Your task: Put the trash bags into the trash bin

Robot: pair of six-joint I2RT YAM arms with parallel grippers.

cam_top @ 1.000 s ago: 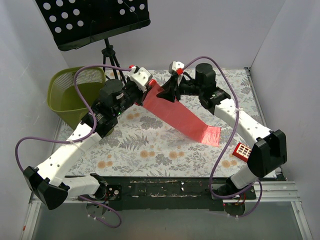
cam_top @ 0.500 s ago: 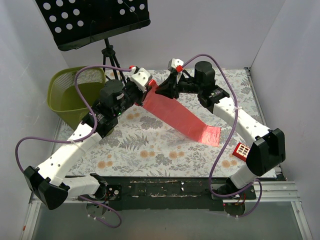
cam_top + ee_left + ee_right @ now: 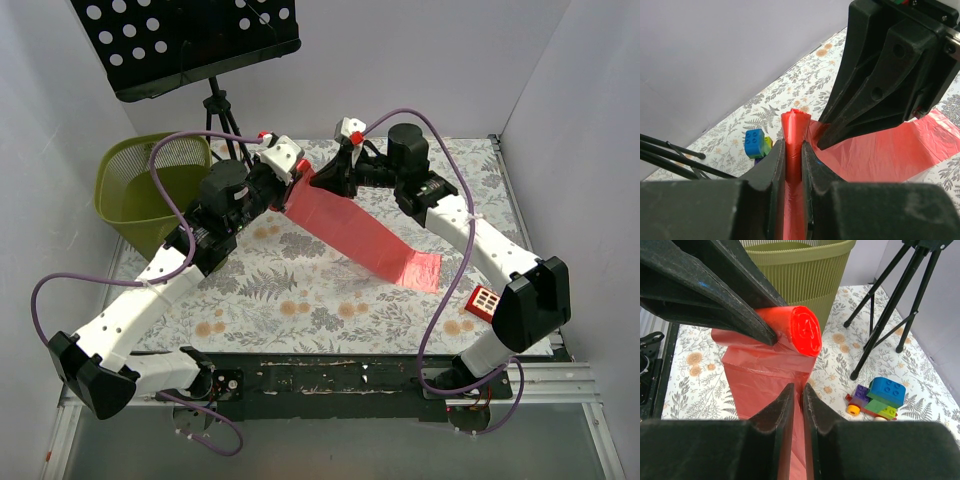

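Observation:
A roll of red trash bags [image 3: 360,235] is partly unrolled, its film running across the flowered table to the right. My left gripper [image 3: 298,172] is shut on the roll itself, which stands between its jaws in the left wrist view [image 3: 794,125]. My right gripper [image 3: 322,182] is shut on the film's edge just below the roll [image 3: 802,332], close against the left fingers [image 3: 715,290]. The olive-green trash bin [image 3: 150,185] stands at the table's far left, behind the left arm, and also right behind the roll in the right wrist view [image 3: 795,270].
A black perforated music stand [image 3: 190,40] on a tripod [image 3: 890,315] stands behind the bin. A small toy of coloured bricks [image 3: 877,397] lies near the tripod feet. A red block with white squares [image 3: 485,300] lies at the right by the right arm.
My right gripper has closed on the film beside the left gripper and the roll. The left arm and the film's far end have barely moved.

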